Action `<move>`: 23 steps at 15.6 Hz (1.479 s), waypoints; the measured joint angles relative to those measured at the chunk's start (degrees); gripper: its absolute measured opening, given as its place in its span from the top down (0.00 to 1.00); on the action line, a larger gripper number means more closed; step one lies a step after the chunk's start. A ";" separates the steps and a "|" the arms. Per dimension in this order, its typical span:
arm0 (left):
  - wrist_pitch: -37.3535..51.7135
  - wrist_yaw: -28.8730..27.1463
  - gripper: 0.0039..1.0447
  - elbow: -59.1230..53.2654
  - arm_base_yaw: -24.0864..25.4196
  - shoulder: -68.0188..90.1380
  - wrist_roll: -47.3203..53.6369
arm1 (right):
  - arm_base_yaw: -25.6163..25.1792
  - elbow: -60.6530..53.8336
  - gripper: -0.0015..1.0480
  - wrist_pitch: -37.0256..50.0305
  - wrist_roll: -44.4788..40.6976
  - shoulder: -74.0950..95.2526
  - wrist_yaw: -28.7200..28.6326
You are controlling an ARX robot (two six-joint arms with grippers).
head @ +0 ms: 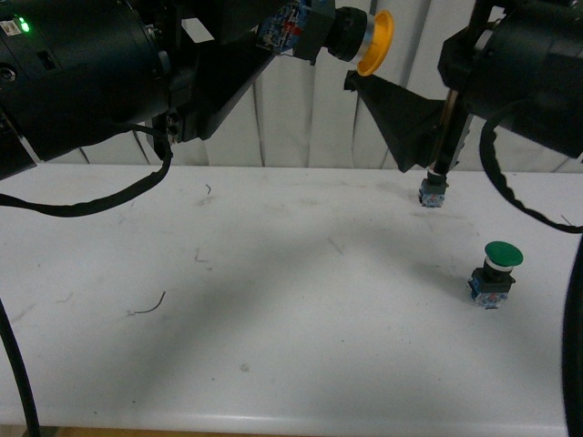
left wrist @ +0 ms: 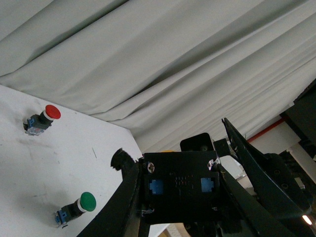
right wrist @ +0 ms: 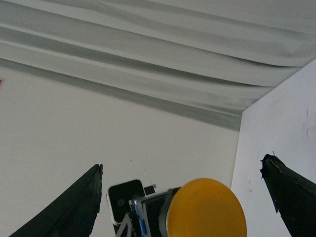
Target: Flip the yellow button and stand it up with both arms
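Upper left in the front view, the left gripper [left wrist: 180, 190] is clenched on the yellow button [head: 374, 42], holding it by its base, aloft at top centre, cap facing right. The right gripper [right wrist: 181, 165] stands released, jaws wide either side of the cap. If the left lets go before the right closes, the button will likely fall.

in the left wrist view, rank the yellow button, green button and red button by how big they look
1. yellow button: largest by far, though it is held right by the camera, which inflates it.
2. green button and red button: about alike. The green looks slightly bigger but lies nearer, so I won't rank them.
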 joint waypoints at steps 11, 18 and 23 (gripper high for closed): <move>0.00 0.42 0.66 -0.90 0.15 -0.02 -0.04 | 3.02 2.45 0.15 -0.09 -0.39 3.17 1.27; 0.00 0.44 0.66 -1.31 0.22 -0.31 -2.01 | 2.69 2.38 0.68 0.26 1.09 3.06 1.42; -0.07 0.63 0.56 -1.44 0.24 -0.33 -2.51 | 2.62 2.34 0.68 0.24 0.81 3.04 1.03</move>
